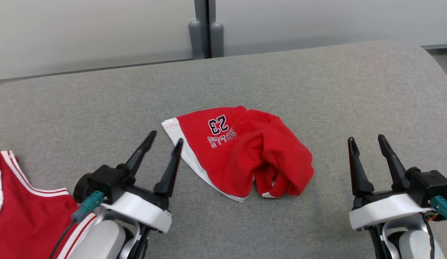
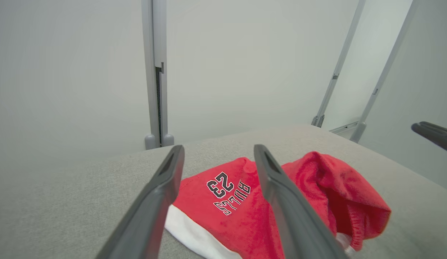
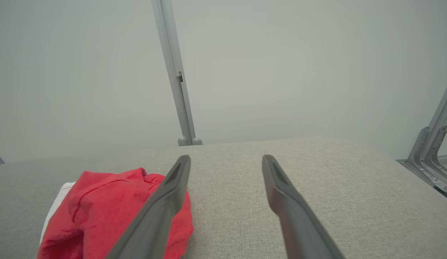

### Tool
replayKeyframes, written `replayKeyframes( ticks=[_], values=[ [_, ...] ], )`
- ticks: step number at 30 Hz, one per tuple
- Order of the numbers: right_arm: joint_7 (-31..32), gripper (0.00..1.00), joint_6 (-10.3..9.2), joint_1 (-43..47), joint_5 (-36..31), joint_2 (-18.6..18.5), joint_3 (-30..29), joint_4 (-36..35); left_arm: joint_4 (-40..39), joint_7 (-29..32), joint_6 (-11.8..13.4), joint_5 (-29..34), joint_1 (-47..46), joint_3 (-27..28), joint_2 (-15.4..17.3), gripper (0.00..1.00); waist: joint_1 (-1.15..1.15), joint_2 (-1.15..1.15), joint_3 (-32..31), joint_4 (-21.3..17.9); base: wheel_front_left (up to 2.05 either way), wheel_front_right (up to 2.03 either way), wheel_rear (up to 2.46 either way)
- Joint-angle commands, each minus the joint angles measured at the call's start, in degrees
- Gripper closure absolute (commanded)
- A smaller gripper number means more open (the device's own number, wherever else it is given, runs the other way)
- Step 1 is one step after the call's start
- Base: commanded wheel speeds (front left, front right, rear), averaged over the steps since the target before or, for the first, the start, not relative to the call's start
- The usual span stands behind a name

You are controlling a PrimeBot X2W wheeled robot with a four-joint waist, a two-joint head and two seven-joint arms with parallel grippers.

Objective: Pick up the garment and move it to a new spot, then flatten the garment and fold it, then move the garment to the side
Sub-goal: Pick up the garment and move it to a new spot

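On the grey cushion [image 1: 317, 90], crumpled red garment [image 1: 241, 151], left tool [image 1: 166, 136] and right tool [image 1: 366, 137] spread wide, both empty.

Between the jaws of the left gripper [image 1: 165, 137] and those of the right gripper [image 1: 366, 138], the garment [image 1: 241, 154] is soft, matt red cloth with smoother white trim. Under both pairs of jaws the padded surface [image 1: 317, 90] wears coarse, matt grey weave. The fingers [image 1: 169, 169] look like matt dark plastic. Beyond their tips stands a smooth grey metal post [image 1: 203, 18].
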Motion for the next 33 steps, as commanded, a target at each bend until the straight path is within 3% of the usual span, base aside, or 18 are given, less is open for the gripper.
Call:
replayKeyframes(
  ticks=[1, 5, 13, 33],
  values=[
    [0.6, 0.00, -0.01, 1.1, -0.6, -0.1, -0.3, -0.3, -0.8, -0.1, 1.2, -0.3, 2.1, 2.7, 0.6, 0.00, 0.00, 0.00, -2.3, 2.0, 0.00, 0.00, 0.00],
    [1.9, 0.00, -0.01, 2.3, -1.1, -0.1, -0.6, -1.3, -2.5, -0.1, 3.6, -0.3, 6.6, 10.8, 1.0, 0.00, 0.00, 0.00, -4.2, 3.5, 0.00, 0.00, 0.00],
    [3.9, 0.00, -0.01, 5.6, -1.2, -0.1, -0.4, -2.3, -3.5, -0.1, 4.1, 1.4, 13.9, 19.5, 2.6, 0.00, 0.00, 0.00, -7.8, 5.4, 0.00, 0.00, 0.00],
    [7.0, 0.00, -0.01, 11.2, -0.1, -0.4, 1.2, -4.0, -5.8, 0.8, 5.0, 4.6, 21.1, 17.9, 2.4, 0.00, 0.00, 0.00, -12.6, 5.3, 0.00, 0.00, 0.00]
  ],
)
